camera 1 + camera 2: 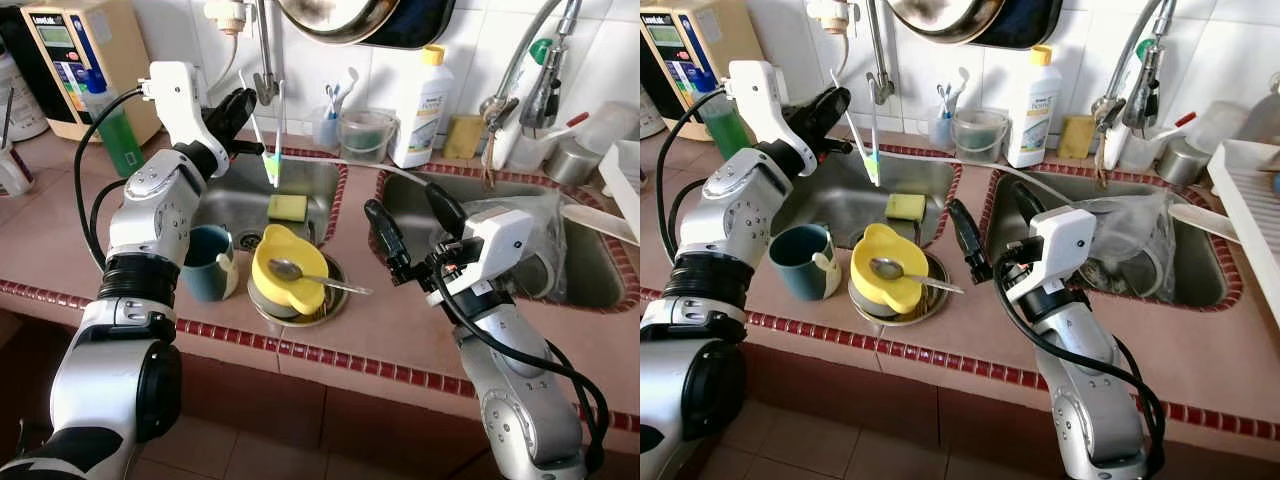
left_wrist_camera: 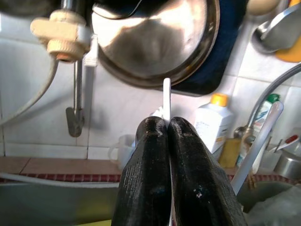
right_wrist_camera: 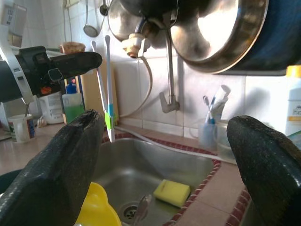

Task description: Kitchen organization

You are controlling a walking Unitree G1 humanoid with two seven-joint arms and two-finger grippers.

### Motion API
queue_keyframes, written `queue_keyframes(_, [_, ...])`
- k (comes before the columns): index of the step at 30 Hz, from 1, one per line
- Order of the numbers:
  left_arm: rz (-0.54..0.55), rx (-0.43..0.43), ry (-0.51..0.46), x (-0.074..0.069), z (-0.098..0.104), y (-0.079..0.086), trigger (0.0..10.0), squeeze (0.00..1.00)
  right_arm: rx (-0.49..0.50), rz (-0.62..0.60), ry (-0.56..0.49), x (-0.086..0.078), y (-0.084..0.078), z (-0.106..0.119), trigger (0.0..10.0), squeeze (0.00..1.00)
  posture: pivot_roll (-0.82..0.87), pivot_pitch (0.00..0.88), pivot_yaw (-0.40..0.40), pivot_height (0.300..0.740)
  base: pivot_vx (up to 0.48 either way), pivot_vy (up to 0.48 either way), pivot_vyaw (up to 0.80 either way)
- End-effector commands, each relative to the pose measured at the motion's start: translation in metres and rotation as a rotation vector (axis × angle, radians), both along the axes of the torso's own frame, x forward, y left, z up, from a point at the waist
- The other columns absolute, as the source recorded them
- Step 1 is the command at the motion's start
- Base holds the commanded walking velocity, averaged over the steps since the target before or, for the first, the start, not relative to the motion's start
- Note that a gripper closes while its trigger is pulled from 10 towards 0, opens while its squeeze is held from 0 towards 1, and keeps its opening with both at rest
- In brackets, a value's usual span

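Tiled kitchen bench (image 1: 400, 340) with red-brown trim, carrying 2 steel sinks under a white tiled wall; your inventory follows.

Left hand (image 1: 240, 118): raised over the left sink (image 1: 225, 205), its 2 black fingers (image 2: 155, 174) pressed together on one white stem of a pair of joined chopsticks. The chopsticks hang down from the grip toward the basin, with a green section near their lower end.

Right hand (image 1: 412, 222): held above the bench strip between the 2 sinks, fingers spread wide apart, nothing between them.

Near the left hand, in and around the left sink:
- 1 yellow sponge (image 1: 287, 207) lying in the basin beside the drain.
- 1 yellow jug (image 1: 284, 268) sitting in a steel bowl (image 1: 300, 312) at the front edge, with 1 metal spoon (image 1: 318, 278) laid across it.
- 1 teal mug (image 1: 207, 262) just beside the bowl, on its left.
- 1 green liquid bottle (image 1: 118, 135) on the bench to the left.

Back wall, from left to right:
- 1 clear cup (image 1: 327, 125) holding toothbrushes.
- 1 clear jar (image 1: 365, 135) beside it.
- 1 white detergent bottle (image 1: 420, 108) with a yellow cap.
- 1 steel pan (image 2: 155, 40) hanging above.

Right sink (image 1: 590, 265): 1 crumpled clear plastic bag (image 1: 520, 240) inside; 1 faucet (image 1: 525, 70) behind it.
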State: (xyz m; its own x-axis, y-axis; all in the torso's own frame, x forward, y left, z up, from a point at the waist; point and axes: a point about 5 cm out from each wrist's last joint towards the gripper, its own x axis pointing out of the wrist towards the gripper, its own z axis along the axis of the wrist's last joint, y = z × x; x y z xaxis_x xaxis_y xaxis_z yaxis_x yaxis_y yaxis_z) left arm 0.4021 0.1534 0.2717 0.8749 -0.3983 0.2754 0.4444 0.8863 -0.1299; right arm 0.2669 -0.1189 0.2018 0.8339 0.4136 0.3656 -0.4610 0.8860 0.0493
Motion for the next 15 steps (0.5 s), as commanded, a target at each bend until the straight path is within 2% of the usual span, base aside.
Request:
queue_keyframes(1, [0.001,-0.004,-0.016,-0.0001,0.0051,0.0037,10.0,0.00,0.008,0.000,-0.012,0.0000,-0.0003,0.0042,10.0,0.00,-0.04,0.000,0.041,0.740,0.277,0.000,0.00])
queue_keyframes(15, [0.001,-0.012,-0.012,0.0004,0.0051,0.0048,10.0,0.00,0.002,0.021,-0.007,-0.0002,0.0021,0.0033,10.0,0.00,-0.03,0.000,0.033,0.740,0.245,0.000,0.00])
